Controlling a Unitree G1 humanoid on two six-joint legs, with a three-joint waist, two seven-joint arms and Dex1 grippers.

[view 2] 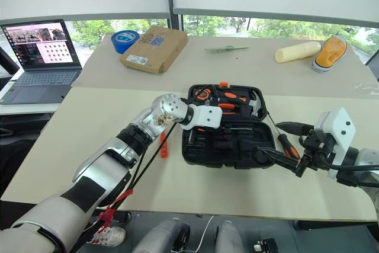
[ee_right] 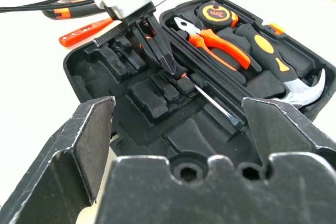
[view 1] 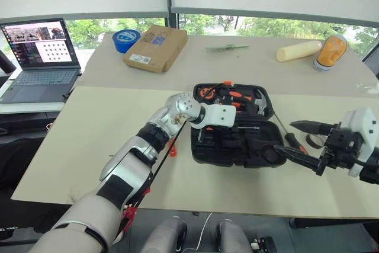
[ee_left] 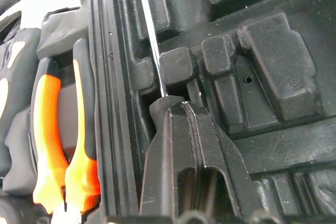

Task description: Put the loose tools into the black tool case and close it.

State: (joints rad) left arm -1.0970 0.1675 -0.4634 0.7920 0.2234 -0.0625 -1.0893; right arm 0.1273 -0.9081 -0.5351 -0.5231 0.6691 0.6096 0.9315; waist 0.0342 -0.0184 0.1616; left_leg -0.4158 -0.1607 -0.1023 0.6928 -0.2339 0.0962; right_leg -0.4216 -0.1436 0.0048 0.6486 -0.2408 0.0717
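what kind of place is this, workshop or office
Probably an office or lab rather than a workshop: a laptop on a side desk, big windows with roller blinds, and a plain table holding the black tool case.

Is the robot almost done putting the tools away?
Not yet. The black tool case lies open. The left gripper, shut on a screwdriver, is laying it into a slot. The right gripper is open and holds nothing. A second screwdriver lies beside the case on one side, and the orange utility knife on the other. The lid is not yet closed.
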